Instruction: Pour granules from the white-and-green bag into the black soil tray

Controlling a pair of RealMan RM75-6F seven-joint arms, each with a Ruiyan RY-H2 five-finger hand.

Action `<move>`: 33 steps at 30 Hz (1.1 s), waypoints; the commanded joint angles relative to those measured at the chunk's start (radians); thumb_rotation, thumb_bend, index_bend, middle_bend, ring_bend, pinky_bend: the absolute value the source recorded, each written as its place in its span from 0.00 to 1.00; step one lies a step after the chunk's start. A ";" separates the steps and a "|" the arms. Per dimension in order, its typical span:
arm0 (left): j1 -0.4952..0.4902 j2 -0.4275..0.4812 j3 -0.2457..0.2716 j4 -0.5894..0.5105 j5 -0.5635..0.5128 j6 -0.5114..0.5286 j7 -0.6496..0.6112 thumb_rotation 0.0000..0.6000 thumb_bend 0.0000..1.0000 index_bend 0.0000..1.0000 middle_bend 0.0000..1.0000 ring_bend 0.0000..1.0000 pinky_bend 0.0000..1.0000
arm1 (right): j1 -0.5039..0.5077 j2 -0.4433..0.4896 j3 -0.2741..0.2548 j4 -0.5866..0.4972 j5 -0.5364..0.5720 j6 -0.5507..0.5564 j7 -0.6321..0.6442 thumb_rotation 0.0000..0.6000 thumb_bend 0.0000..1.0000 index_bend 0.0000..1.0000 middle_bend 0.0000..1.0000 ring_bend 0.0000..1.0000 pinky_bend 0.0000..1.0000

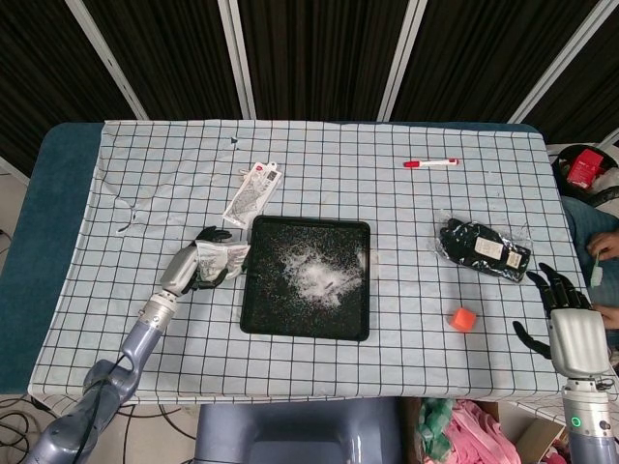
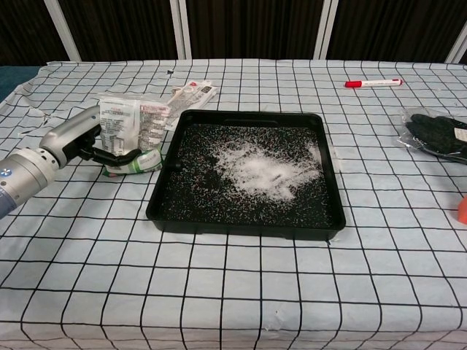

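Note:
The white-and-green bag [image 1: 224,258] [image 2: 134,129] stands upright on the cloth against the left wall of the black soil tray [image 1: 255,321] [image 2: 241,227]. My left hand [image 1: 189,267] [image 2: 73,140] is at the bag's left side; its dark fingers [image 2: 117,155] curl round the green lower end, and one finger sticks out past the far side. A pile of white granules [image 1: 319,275] [image 2: 259,169] lies on the dark soil in the tray. My right hand [image 1: 571,329] hangs open at the table's right front corner, holding nothing.
A flat printed packet [image 1: 254,193] [image 2: 191,93] lies behind the bag. A red marker [image 1: 430,163] [image 2: 373,83], a pack of black gloves [image 1: 484,247] [image 2: 438,135] and an orange cube [image 1: 464,319] lie right of the tray. A person's hand [image 1: 604,246] shows at the right edge.

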 commanded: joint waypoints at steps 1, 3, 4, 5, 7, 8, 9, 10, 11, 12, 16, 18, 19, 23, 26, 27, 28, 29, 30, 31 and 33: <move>0.011 0.016 -0.004 -0.028 -0.002 0.028 -0.004 1.00 0.29 0.15 0.13 0.01 0.16 | 0.000 -0.001 0.000 0.000 -0.001 0.001 -0.002 1.00 0.17 0.20 0.11 0.16 0.33; 0.022 0.035 0.006 -0.052 0.006 0.046 0.006 1.00 0.29 0.14 0.12 0.01 0.16 | 0.000 -0.002 0.000 -0.001 -0.001 0.002 -0.003 1.00 0.17 0.20 0.11 0.16 0.33; 0.027 0.047 0.011 -0.069 0.011 0.053 0.014 1.00 0.29 0.14 0.12 0.01 0.17 | 0.000 -0.002 0.000 -0.001 -0.001 0.002 -0.003 1.00 0.17 0.20 0.11 0.16 0.33; 0.033 0.060 0.015 -0.085 0.014 0.058 0.026 1.00 0.29 0.14 0.12 0.01 0.17 | 0.000 -0.002 0.000 -0.002 -0.001 0.003 -0.003 1.00 0.17 0.20 0.11 0.16 0.33; 0.044 0.089 0.019 -0.126 0.017 0.070 0.057 1.00 0.29 0.14 0.11 0.01 0.16 | -0.001 -0.002 0.001 -0.003 0.000 0.004 -0.003 1.00 0.17 0.20 0.11 0.16 0.33; 0.049 0.105 0.022 -0.150 0.019 0.074 0.073 1.00 0.29 0.14 0.11 0.01 0.16 | -0.001 -0.001 0.001 -0.003 0.000 0.004 -0.002 1.00 0.17 0.20 0.11 0.16 0.33; 0.054 0.123 0.026 -0.177 0.022 0.077 0.090 1.00 0.29 0.14 0.10 0.01 0.16 | -0.001 -0.001 0.001 -0.003 0.000 0.005 -0.002 1.00 0.17 0.20 0.11 0.16 0.33; 0.058 0.136 0.029 -0.197 0.023 0.079 0.102 1.00 0.29 0.13 0.10 0.01 0.16 | -0.001 -0.001 0.002 -0.004 0.000 0.006 -0.002 1.00 0.17 0.20 0.11 0.16 0.33; 0.065 0.158 0.034 -0.229 0.028 0.087 0.125 1.00 0.29 0.13 0.10 0.01 0.16 | -0.001 -0.001 0.002 -0.004 0.000 0.007 -0.001 1.00 0.17 0.20 0.11 0.16 0.33; 0.072 0.179 0.037 -0.264 0.030 0.094 0.152 1.00 0.29 0.13 0.10 0.01 0.16 | -0.002 0.000 0.003 -0.005 0.000 0.008 -0.001 1.00 0.17 0.20 0.11 0.16 0.33; 0.100 0.265 0.029 -0.426 0.019 0.126 0.258 1.00 0.29 0.13 0.09 0.01 0.14 | -0.002 0.001 0.003 -0.007 0.000 0.008 -0.001 1.00 0.17 0.20 0.11 0.16 0.33; 0.114 0.300 0.022 -0.487 0.012 0.142 0.312 1.00 0.29 0.12 0.09 0.00 0.14 | -0.002 0.001 0.002 -0.009 0.000 0.008 -0.002 1.00 0.17 0.20 0.11 0.16 0.33; 0.122 0.320 0.015 -0.521 0.004 0.151 0.346 1.00 0.29 0.12 0.08 0.00 0.13 | -0.002 0.002 0.002 -0.010 -0.001 0.008 -0.002 1.00 0.17 0.20 0.11 0.16 0.33; 0.188 0.429 -0.030 -0.695 -0.049 0.235 0.549 1.00 0.29 0.11 0.08 0.00 0.12 | -0.003 0.006 0.003 -0.014 0.000 0.010 -0.004 1.00 0.17 0.20 0.11 0.16 0.33; 0.234 0.554 -0.035 -0.893 -0.072 0.270 0.738 1.00 0.29 0.12 0.08 0.00 0.12 | -0.003 0.012 0.001 -0.016 0.003 0.003 -0.007 1.00 0.17 0.20 0.11 0.16 0.33; 0.246 0.595 -0.033 -0.959 -0.082 0.273 0.801 1.00 0.29 0.12 0.08 0.00 0.12 | -0.002 0.015 0.000 -0.016 0.003 -0.001 -0.007 1.00 0.17 0.20 0.11 0.16 0.33; 0.264 0.653 -0.030 -1.052 -0.097 0.276 0.889 1.00 0.29 0.12 0.08 0.00 0.12 | -0.002 0.019 -0.002 -0.017 0.005 -0.007 -0.008 1.00 0.17 0.20 0.11 0.16 0.33; 0.278 0.699 -0.025 -1.122 -0.111 0.276 0.958 1.00 0.29 0.13 0.08 0.00 0.12 | -0.002 0.022 -0.004 -0.018 0.007 -0.012 -0.009 1.00 0.17 0.20 0.11 0.16 0.33; 0.291 0.746 -0.020 -1.191 -0.127 0.275 1.029 1.00 0.29 0.13 0.09 0.00 0.12 | -0.001 0.027 -0.006 -0.019 0.008 -0.018 -0.011 1.00 0.17 0.20 0.11 0.16 0.33; 0.309 0.806 -0.011 -1.280 -0.147 0.276 1.115 1.00 0.29 0.14 0.09 0.00 0.12 | 0.000 0.033 -0.009 -0.021 0.008 -0.026 -0.012 1.00 0.17 0.20 0.11 0.16 0.33; 0.326 0.856 -0.004 -1.358 -0.161 0.284 1.176 1.00 0.29 0.14 0.09 0.00 0.13 | 0.000 0.038 -0.010 -0.023 0.008 -0.030 -0.012 1.00 0.17 0.20 0.11 0.16 0.33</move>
